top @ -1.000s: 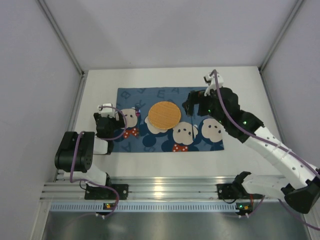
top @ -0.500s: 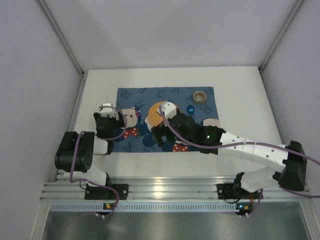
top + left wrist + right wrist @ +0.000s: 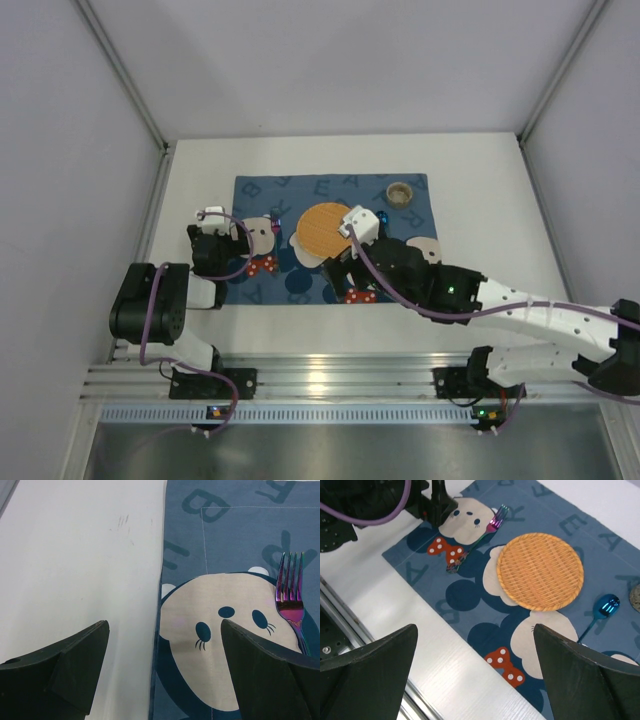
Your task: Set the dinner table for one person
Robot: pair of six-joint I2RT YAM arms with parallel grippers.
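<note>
The white dinner table (image 3: 490,210) carries a blue cartoon placemat (image 3: 262,195). On the mat lie a round woven plate (image 3: 318,228), an iridescent fork (image 3: 277,232) to its left, a blue spoon (image 3: 381,217) to its right and a small round cup (image 3: 400,191) at the far right corner. My left gripper (image 3: 222,238) is open and empty, low over the mat's left edge (image 3: 159,645), with the fork (image 3: 290,597) just to its right. My right gripper (image 3: 345,268) is open and empty, above the mat's near edge (image 3: 470,610), near the plate (image 3: 540,571).
The right wrist view shows the fork (image 3: 480,537), the spoon (image 3: 601,611), the left arm (image 3: 395,500) at the top left and the metal rail (image 3: 335,635) at the table's near edge. Grey walls enclose the table on three sides.
My right arm has swung from the mat's far right, by the spoon, to over its near edge below the plate. The cup it hid now shows. The left arm has not moved.
</note>
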